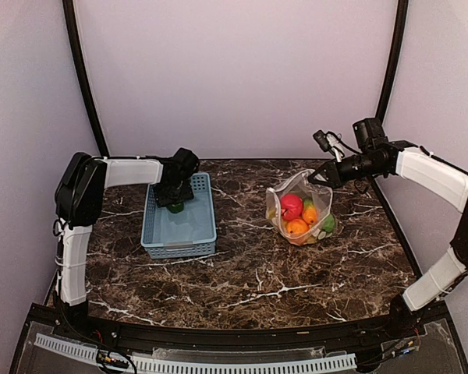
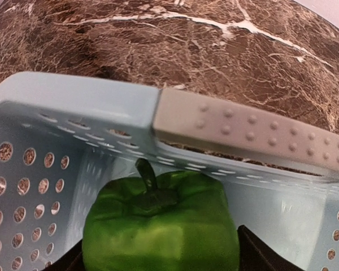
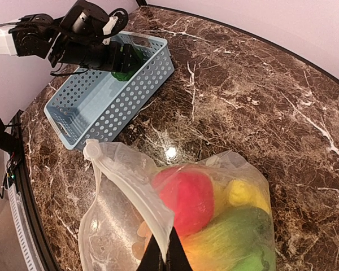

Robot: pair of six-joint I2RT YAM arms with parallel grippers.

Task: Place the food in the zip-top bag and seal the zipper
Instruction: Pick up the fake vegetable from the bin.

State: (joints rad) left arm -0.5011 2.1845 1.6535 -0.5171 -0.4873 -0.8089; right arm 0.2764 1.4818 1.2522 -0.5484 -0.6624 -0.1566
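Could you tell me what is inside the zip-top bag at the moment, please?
Inside the zip-top bag I can see a red apple, an orange, a yellow piece and green pieces. Anything beneath them is covered, so a full count is not possible.

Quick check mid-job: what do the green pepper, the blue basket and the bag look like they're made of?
Green pepper: probably moulded plastic, smooth with a dull sheen and a one-piece stem.
Basket: rigid light-blue plastic, matte, with rows of round holes in its walls.
Bag: thin, clear, flexible film, glossy and wrinkled, with the red apple showing through.
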